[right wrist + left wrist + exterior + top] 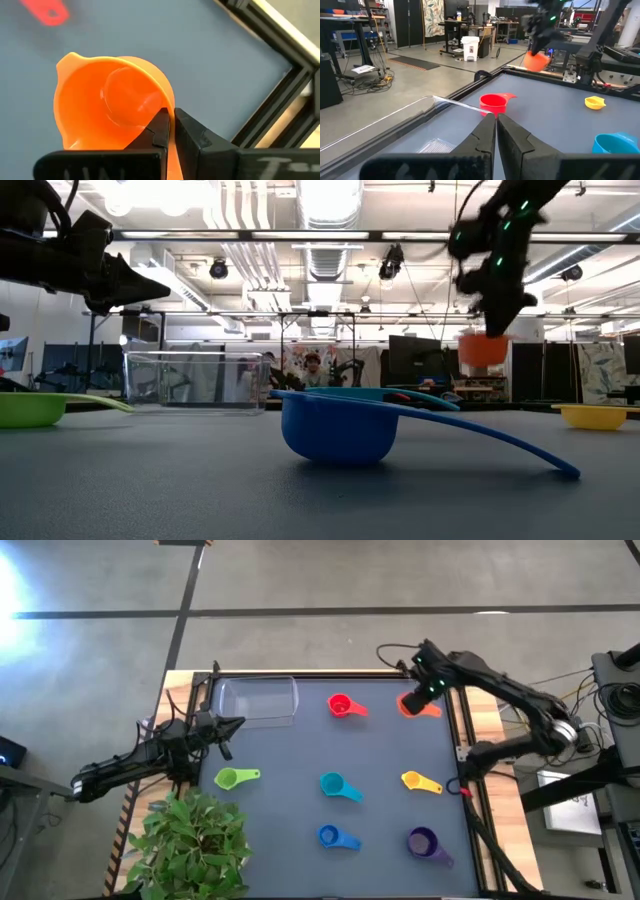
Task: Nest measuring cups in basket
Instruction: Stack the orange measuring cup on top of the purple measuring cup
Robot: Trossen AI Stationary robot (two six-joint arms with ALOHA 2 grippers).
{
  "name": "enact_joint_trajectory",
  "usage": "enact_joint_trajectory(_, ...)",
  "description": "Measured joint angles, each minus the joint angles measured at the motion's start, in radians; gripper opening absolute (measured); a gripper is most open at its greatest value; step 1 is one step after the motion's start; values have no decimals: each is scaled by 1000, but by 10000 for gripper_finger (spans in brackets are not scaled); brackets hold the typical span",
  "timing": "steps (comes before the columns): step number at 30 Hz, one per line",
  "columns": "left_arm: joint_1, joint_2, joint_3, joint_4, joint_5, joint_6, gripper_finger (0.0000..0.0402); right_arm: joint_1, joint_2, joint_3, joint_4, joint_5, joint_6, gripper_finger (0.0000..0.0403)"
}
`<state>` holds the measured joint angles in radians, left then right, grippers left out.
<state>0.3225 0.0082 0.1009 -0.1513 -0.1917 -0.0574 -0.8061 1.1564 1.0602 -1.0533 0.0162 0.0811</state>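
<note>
My right gripper (428, 692) is at the far right of the table, shut on the orange measuring cup (110, 105), which hangs above the mat (483, 347). The clear basket (258, 700) stands at the far left. Flat on the mat lie the red cup (342, 706), green cup (235, 778), teal cup (338, 786), yellow cup (420, 782), blue cup (335, 837) and purple cup (425, 842). My left gripper (496, 125) is shut and holds nothing, level at the left edge beside the basket. My right gripper pinches the orange cup's wall at the rim (169, 107), one finger (157, 127) inside the bowl and the other (192, 132) outside. The fingers come steeply from above. The cup hangs below them, tilted and lifted clear of the mat.
A potted plant (190, 840) stands at the near left corner. The black frame rail (270, 110) runs along the table's right and far edges, close under the right gripper. Bare mat (290, 755) lies between the cups and the basket.
</note>
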Motion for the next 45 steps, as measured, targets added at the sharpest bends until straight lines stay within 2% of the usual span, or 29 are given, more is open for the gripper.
enact_joint_trajectory(8, 0, 0, 0, 0, 0, 0, 0, 210, -258, -27, -69, -2, 284, 9)
enact_joint_trajectory(16, 0, 0, 0, 0, 0, 0, 0, 473, -359, -68, -106, -42, 599, 9)
enact_joint_trajectory(23, 0, 0, 0, 0, 0, 0, 0, 775, -332, -76, -218, 11, 945, 9)
enact_joint_trajectory(35, 0, 0, 0, 0, 0, 0, 0, 1311, -190, -76, -214, 54, 1396, 9)
enact_joint_trajectory(41, 0, 0, 0, 0, 0, 0, 0, 1534, -127, -76, -159, 73, 1619, 9)
enact_joint_trajectory(45, 0, 0, 0, 0, 0, 0, 0, 1642, -88, -75, -83, 126, 1742, 9)
